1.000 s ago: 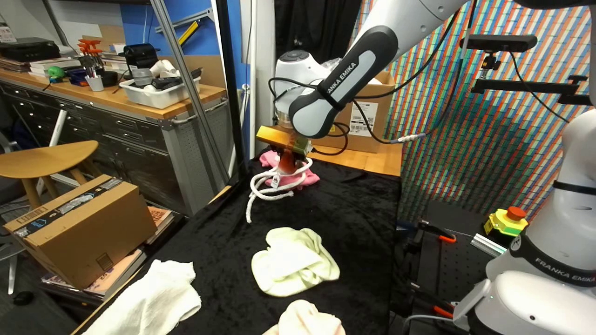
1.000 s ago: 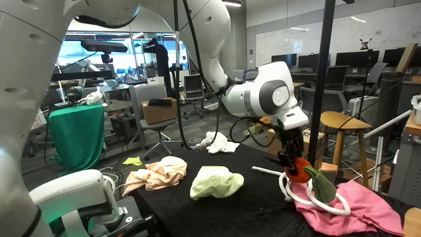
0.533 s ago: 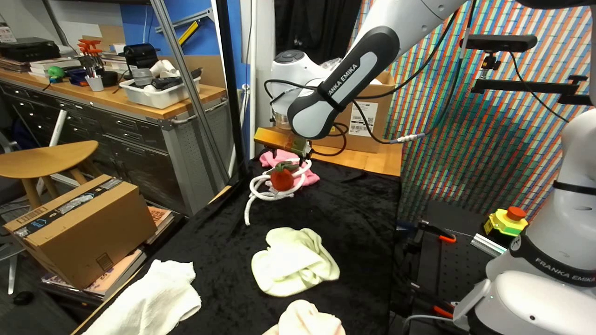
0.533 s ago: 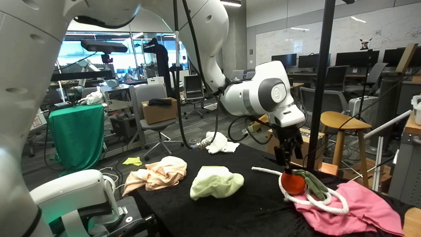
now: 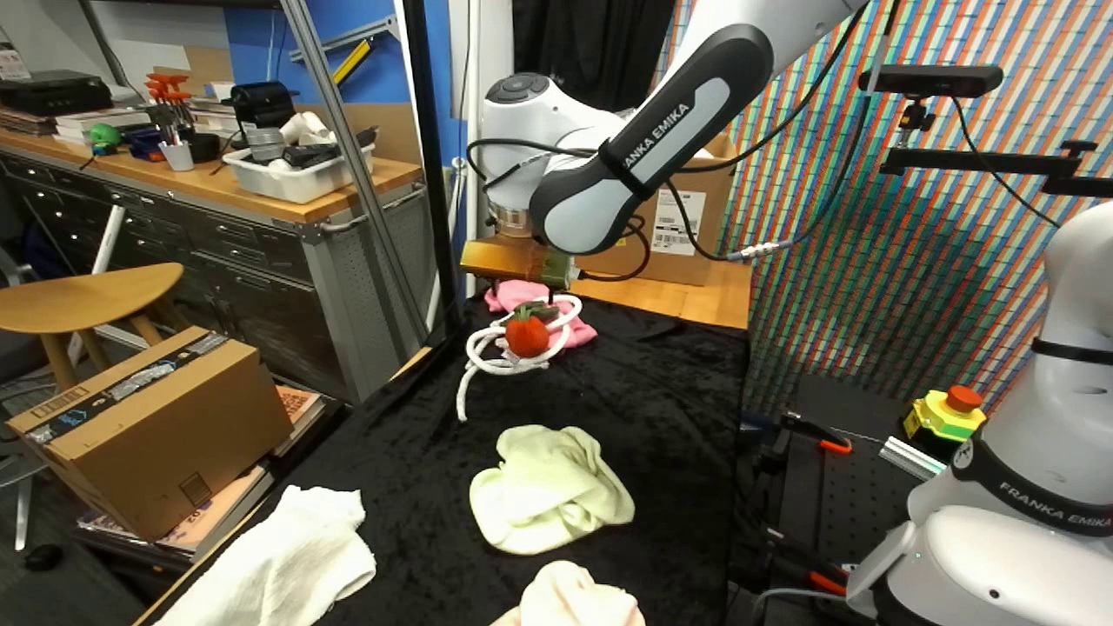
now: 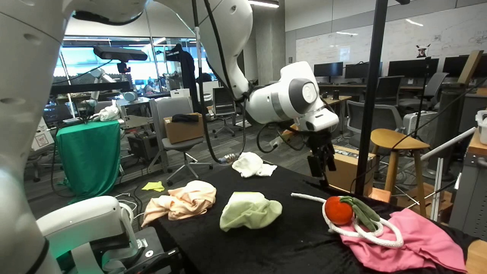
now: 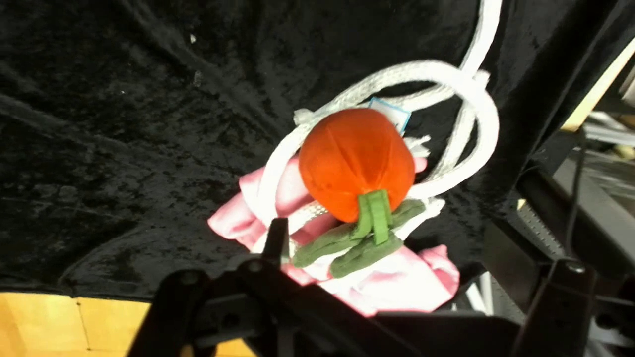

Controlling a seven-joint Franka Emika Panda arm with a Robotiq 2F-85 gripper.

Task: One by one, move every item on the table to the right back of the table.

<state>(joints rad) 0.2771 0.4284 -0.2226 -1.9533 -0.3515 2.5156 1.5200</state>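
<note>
Since your gripper (image 6: 323, 174) hangs spread and empty, apart from the red plush ball (image 7: 354, 158), you look to be between items, with one transfer just finished. The red plush ball rests over the white looped rope (image 7: 488, 119) and part of the pink cloth (image 6: 414, 245), at what seems to be the right back corner of the black-covered worktop (image 5: 661, 391), so count those as delivered. You would then have the pale green cloth (image 5: 548, 491), the white cloth (image 5: 287, 565) and the peach cloth (image 6: 186, 201) left to bring. Your next move probably calls for rising clear of the rope's loops, crossing to the pale green cloth, the nearest one, and pinching a raised fold; carry it high so no hanging edge drags the ball off, then decide whether the tiny white fleck (image 7: 193, 38) counts too
</note>
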